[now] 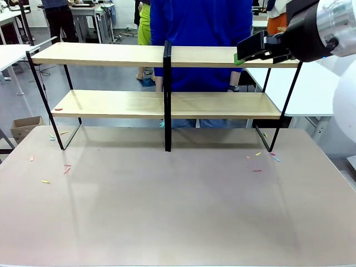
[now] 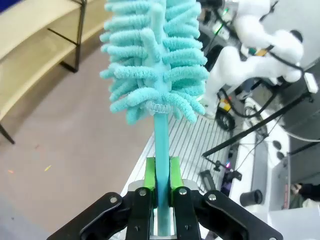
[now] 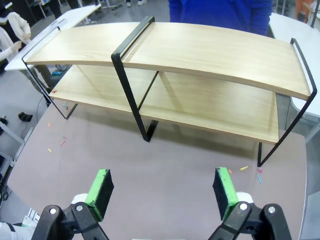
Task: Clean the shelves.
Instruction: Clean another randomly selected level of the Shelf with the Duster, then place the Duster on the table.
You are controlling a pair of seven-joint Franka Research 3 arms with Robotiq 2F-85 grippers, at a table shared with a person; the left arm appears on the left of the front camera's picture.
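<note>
- The shelves (image 1: 167,103) are standing at the far half of the table (image 1: 178,211), directly ahead of and below the right gripper (image 3: 165,192) in its wrist view, with both wooden tiers lying bare apart from a tiny red scrap near the left end of the lower board.
- The black central post (image 1: 167,94) is dividing the rack in two, and in the right wrist view it is sitting ahead and a little to the left of that claw's line.
- The right gripper (image 1: 240,55) is hovering in the air at the right end of the top board, level with it in the front view, its jaws spread wide and gripping nothing; the green pads (image 3: 100,190) are standing well apart with the table showing between them.
- The left gripper (image 2: 162,195) is clamping the thin teal handle of a duster (image 2: 155,60), jaws narrow and pressed against it on both sides.
- The duster's fluffy teal head is sticking straight out beyond those fingertips, upright along the claw's axis, touching nothing that can be made out.
- Beyond and to the left of that duster, in the left wrist view, one end of the shelves (image 2: 30,55) is showing well apart from the claw.
- Small coloured scraps (image 1: 55,172) are lying scattered on the table near both feet of the rack, below the right claw's reach.
- A person in a blue top (image 1: 200,39) is standing behind the shelves, past the rack from both claws.
</note>
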